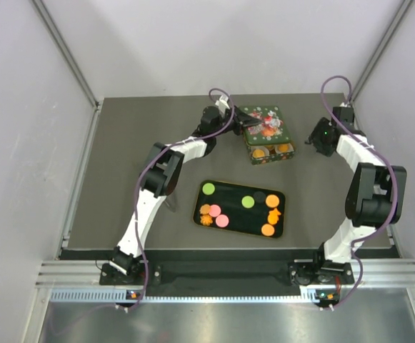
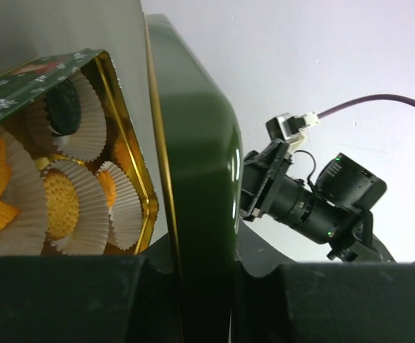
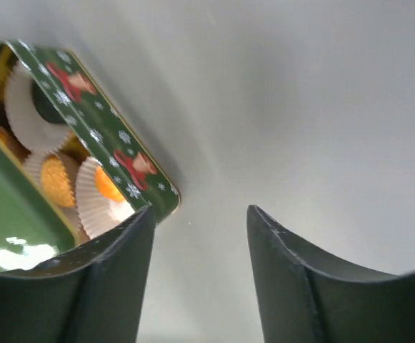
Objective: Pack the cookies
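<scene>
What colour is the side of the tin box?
The tin's side is green with white snowflakes and red figures; right wrist view shows it best.

A lab robot cell: white walls [image 1: 21, 107], aluminium rail [image 1: 214, 275], dark table [image 1: 121, 150].

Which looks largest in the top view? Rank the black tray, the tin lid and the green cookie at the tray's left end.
1. black tray, clearly largest
2. tin lid, plainly smaller
3. green cookie, tiny beside both
</scene>
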`<act>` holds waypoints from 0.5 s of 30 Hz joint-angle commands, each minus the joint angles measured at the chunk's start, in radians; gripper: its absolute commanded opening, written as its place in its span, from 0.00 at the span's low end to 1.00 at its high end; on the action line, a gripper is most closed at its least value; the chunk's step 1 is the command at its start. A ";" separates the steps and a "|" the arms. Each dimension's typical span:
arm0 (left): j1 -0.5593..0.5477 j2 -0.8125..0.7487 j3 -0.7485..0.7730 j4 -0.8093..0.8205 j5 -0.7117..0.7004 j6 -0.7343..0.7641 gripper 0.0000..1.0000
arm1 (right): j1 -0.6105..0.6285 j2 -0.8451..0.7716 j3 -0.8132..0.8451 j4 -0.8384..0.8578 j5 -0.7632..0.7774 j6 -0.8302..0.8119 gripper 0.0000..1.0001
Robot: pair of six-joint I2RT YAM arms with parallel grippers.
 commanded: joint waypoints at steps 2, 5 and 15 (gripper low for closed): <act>-0.008 0.019 0.058 0.046 0.007 -0.026 0.05 | -0.008 -0.031 0.058 0.063 -0.076 0.017 0.64; -0.014 0.035 0.079 0.040 0.001 -0.028 0.06 | -0.007 0.000 0.092 0.108 -0.161 0.011 0.81; -0.039 0.084 0.147 0.002 -0.017 -0.023 0.07 | -0.007 0.104 0.107 0.270 -0.352 0.009 1.00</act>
